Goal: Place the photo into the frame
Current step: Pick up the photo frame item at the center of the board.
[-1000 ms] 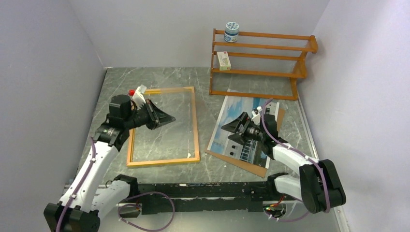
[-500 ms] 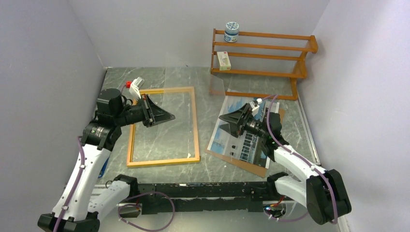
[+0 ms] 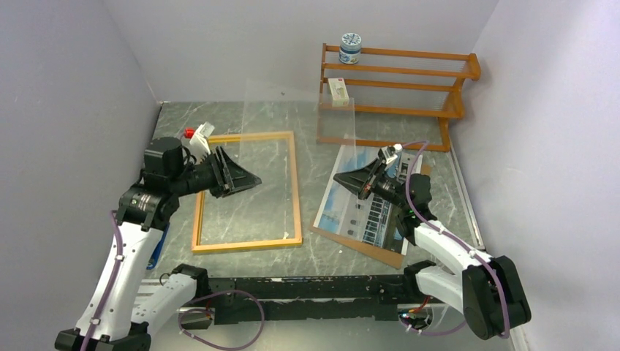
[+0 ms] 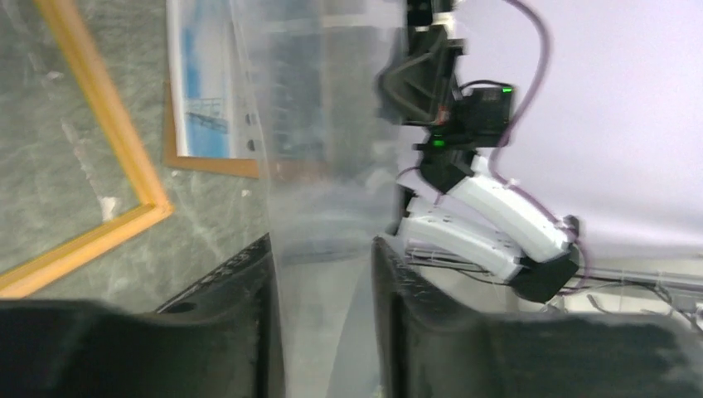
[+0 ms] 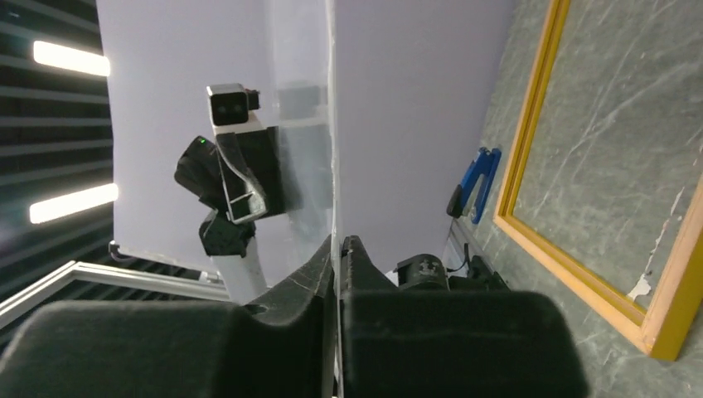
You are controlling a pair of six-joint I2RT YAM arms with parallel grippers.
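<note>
Right jaws pinch clear pane (image 3: 300,117), left jaws parted around it, likely handover to wooden frame (image 3: 296,190) on tabletop (image 3: 241,259); photo (image 3: 343,206) at its 3 o'clock

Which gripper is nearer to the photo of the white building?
Right. The right gripper, clamping the clear sheet, hangs over the photo's left edge; the left gripper is over the frame, farther left.
</note>
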